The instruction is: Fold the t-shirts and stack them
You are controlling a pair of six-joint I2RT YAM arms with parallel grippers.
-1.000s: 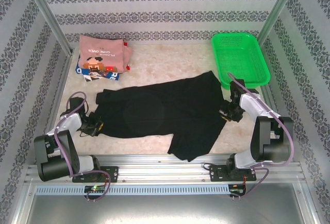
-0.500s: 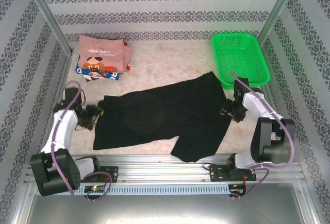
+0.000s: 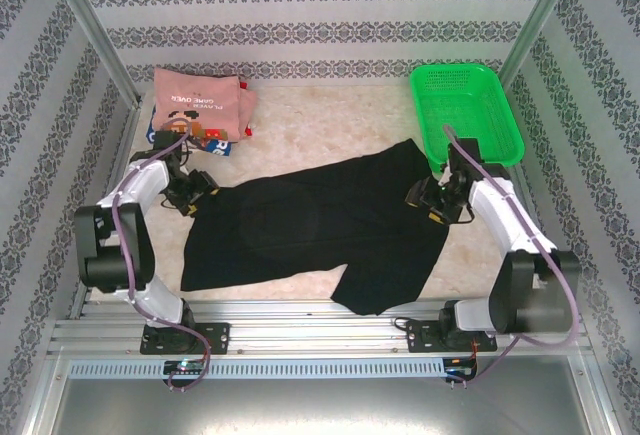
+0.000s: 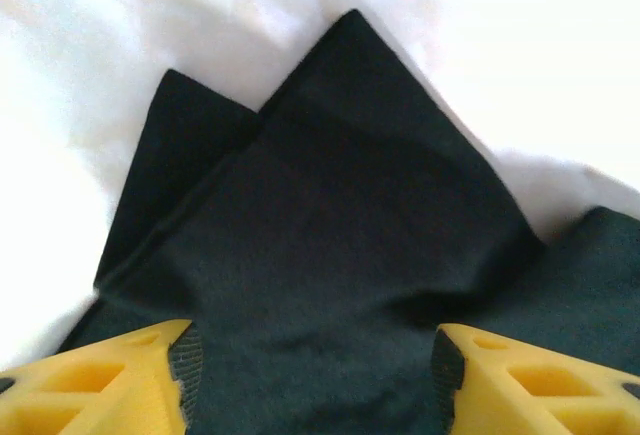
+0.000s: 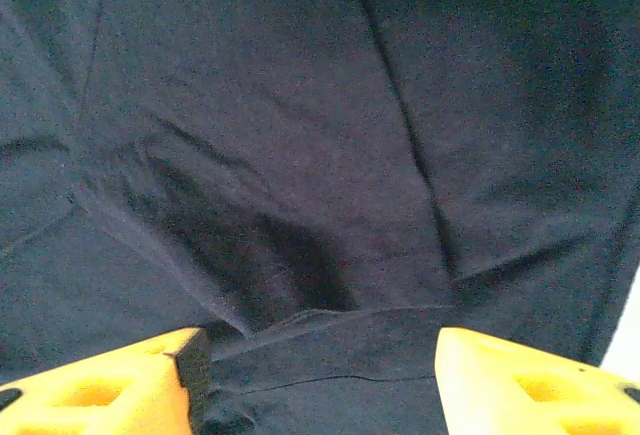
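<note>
Both jaws released, spread apart after earlier grip; left gripper (image 3: 200,193) now farther back at black t-shirt (image 3: 320,225) left corner; right gripper (image 3: 418,200) shifted inward over right edge.

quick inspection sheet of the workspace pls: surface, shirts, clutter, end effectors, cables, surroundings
surface: pale mottled table, no spills seen
job's things: black t-shirt spread across the middle, not yet a neat fold; folded pink t-shirt on a blue-and-white shirt at the far left corner
clutter: green mesh basket at the far right, nothing in it
grippers: left end effector open over the black shirt's left end; right end effector open over its right edge; neither pinches cloth
cables: purple cable looped along each arm, no snag seen
surroundings: patterned wall panels, metal rail at the near edge
</note>
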